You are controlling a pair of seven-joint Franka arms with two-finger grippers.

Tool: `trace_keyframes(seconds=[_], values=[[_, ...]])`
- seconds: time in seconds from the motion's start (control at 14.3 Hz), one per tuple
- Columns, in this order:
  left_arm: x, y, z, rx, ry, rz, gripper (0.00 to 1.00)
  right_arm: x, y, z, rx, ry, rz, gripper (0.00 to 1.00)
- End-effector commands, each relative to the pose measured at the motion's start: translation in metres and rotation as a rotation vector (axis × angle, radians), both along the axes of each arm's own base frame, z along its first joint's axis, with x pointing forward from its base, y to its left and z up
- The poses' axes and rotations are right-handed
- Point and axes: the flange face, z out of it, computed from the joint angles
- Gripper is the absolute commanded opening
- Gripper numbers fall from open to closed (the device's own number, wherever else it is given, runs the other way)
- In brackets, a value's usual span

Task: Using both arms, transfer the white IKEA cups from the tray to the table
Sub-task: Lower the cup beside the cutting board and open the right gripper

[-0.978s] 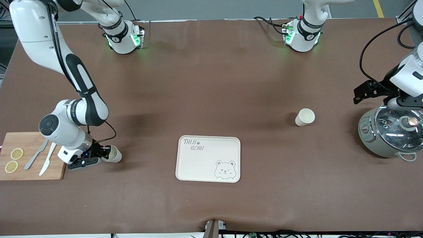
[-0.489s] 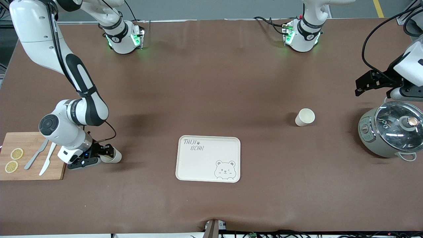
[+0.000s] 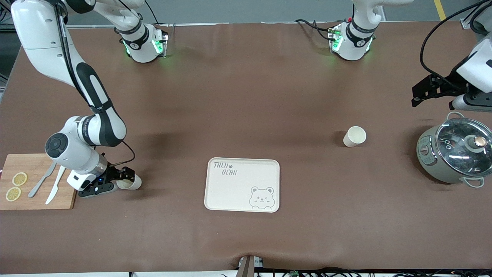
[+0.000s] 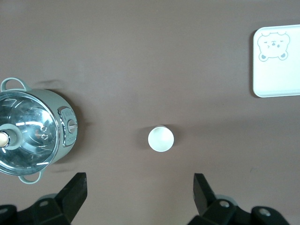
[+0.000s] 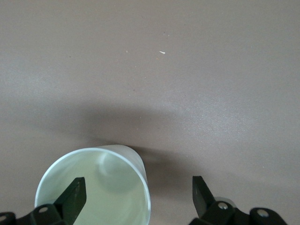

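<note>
With right gripper (image 3: pixel 125 181) wide astride wall of cup (image 3: pixel 130 184) on table (image 3: pixel 246 96), lift straight, avoid tipping; left gripper (image 4: pixel 139 194) wide, waits.

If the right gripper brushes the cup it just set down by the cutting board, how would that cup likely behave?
The cup standing on the table looks small and thin-walled, so probably light and quick to slide. Its taper to a narrower base suggests a sideways nudge could tip it. Once over, its round wall would likely roll in an arc. The right gripper is open astride its rim.
</note>
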Motion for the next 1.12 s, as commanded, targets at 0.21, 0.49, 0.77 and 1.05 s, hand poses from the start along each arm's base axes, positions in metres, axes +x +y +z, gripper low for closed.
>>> trace_keyframes(seconds=[0.21,0.49,0.77,1.05], values=[[-0.003,-0.003,0.007,-0.018,0.005,-0.011,1.0,0.001,-0.002,0.015,0.024,0.005,0.005,1.0],[-0.003,-0.005,0.008,-0.02,0.004,0.029,1.0,0.009,-0.01,0.058,0.036,0.065,0.006,1.0],[-0.003,-0.004,0.009,-0.023,0.003,0.056,1.0,0.017,-0.021,0.118,0.046,0.112,0.007,1.0],[-0.006,0.001,0.01,-0.011,0.012,0.03,1.0,0.021,-0.025,0.189,0.043,0.172,0.015,1.0]])
